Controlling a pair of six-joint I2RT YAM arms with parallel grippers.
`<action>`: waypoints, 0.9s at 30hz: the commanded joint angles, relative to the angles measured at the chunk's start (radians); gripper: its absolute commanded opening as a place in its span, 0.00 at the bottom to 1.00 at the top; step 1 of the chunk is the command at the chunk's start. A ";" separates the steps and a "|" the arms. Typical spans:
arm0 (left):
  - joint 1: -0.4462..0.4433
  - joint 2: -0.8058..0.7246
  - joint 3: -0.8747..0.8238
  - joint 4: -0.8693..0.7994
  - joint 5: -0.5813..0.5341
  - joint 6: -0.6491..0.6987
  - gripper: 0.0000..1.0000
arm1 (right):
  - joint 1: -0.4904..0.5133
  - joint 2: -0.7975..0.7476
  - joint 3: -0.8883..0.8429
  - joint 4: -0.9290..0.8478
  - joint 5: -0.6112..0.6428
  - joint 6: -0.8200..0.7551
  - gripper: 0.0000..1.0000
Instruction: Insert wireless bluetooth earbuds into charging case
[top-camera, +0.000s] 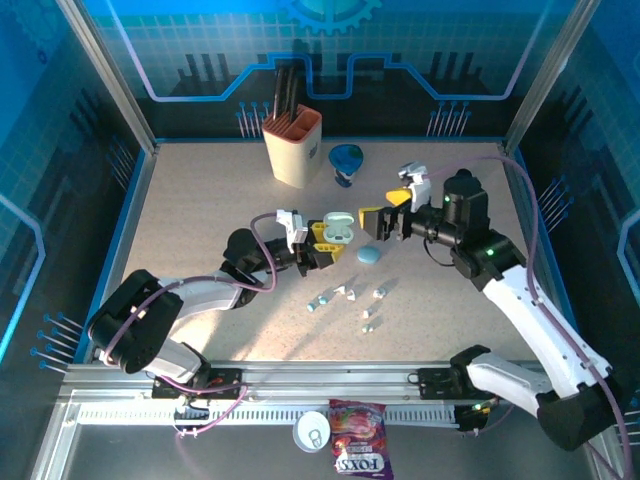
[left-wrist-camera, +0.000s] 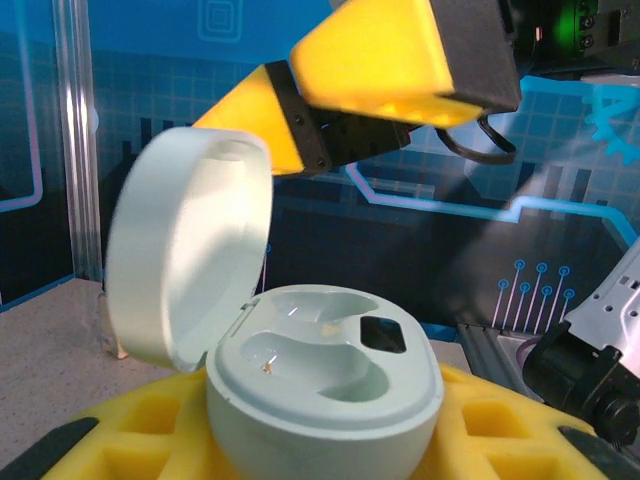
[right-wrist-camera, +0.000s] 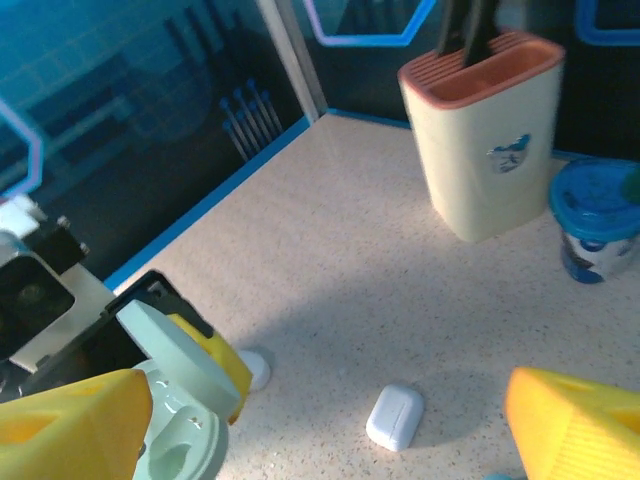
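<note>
Left jaws are clamped on the base of the charging case, pale mint, near the centre of the desk in the top view. The yellow fingers sit under and beside the base in the left wrist view. The case lid is hinged up and stands at 12 o'clock of the base. Both wells look empty.

Right jaws are wide with nothing between them, hanging at 2 o'clock of the case and close above it. Cannot tell whether they touch the lid.

The earbuds lie loose on the desk at 6 o'clock of the held case, apart from both jaws. They are scattered in about five small spots, white and pale teal, too small to tell how each lies.

A closed blue case lies just beside the held case at 5 o'clock. A closed white case lies flat on the desk, seen between the right fingers in the right wrist view.

The knife block stands at 11 o'clock of the held case and the blue cup at 12 o'clock, both near the back edge. The candy bag lies at 6 o'clock, off the desk between the arm bases.
</note>
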 joint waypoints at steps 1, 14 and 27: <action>0.022 -0.021 -0.013 0.068 0.039 -0.027 0.37 | -0.058 -0.058 -0.060 0.060 -0.039 0.144 0.92; 0.082 -0.038 -0.046 0.114 0.063 -0.056 0.38 | -0.226 -0.028 -0.328 -0.210 -0.056 0.317 0.76; 0.089 -0.039 -0.035 0.111 0.077 -0.068 0.38 | -0.204 0.203 -0.488 -0.003 -0.158 0.307 0.45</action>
